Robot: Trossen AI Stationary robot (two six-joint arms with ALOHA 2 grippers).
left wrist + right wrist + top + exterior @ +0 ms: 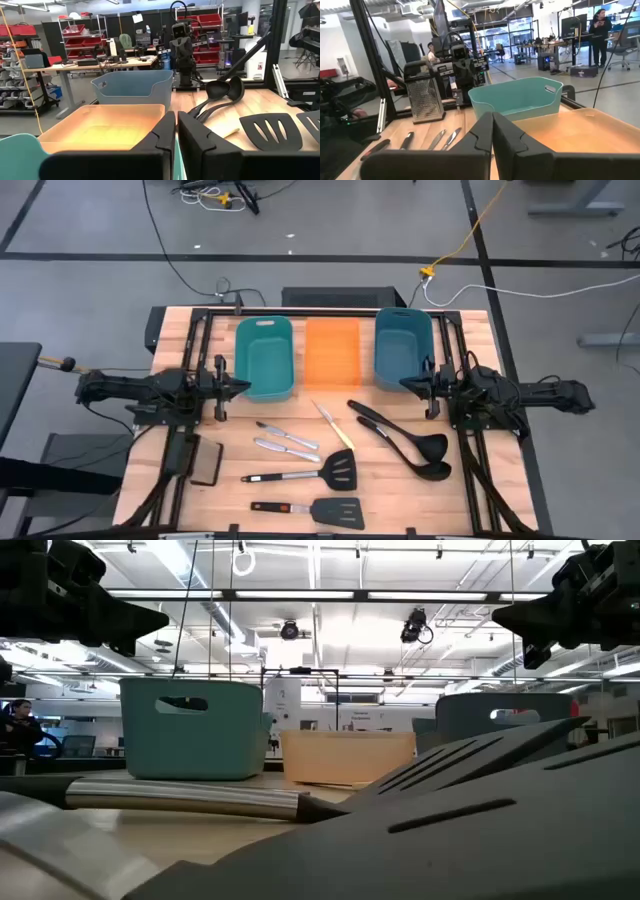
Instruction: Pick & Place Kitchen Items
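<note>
The kitchen items lie flat on the wooden table's near half. There are two small silver knives (286, 441), a slim pale-yellow knife (333, 426), two black ladles (404, 442) and two black slotted spatulas (308, 474) (318, 511). My left gripper (246, 388) hovers shut over the table's left side, pointing right, beside the left teal bin (265, 358). My right gripper (404, 384) hovers shut over the right side, pointing left, near the right teal bin (403, 347). In the wrist views both pairs of fingers (176, 136) (492, 134) are closed with nothing between them.
An orange bin (332, 350) stands between the two teal bins along the far side. A metal box grater stands at the near left. A black frame (300, 311) borders the table. The low view is filled by a spatula blade (480, 810) and a steel handle (180, 798).
</note>
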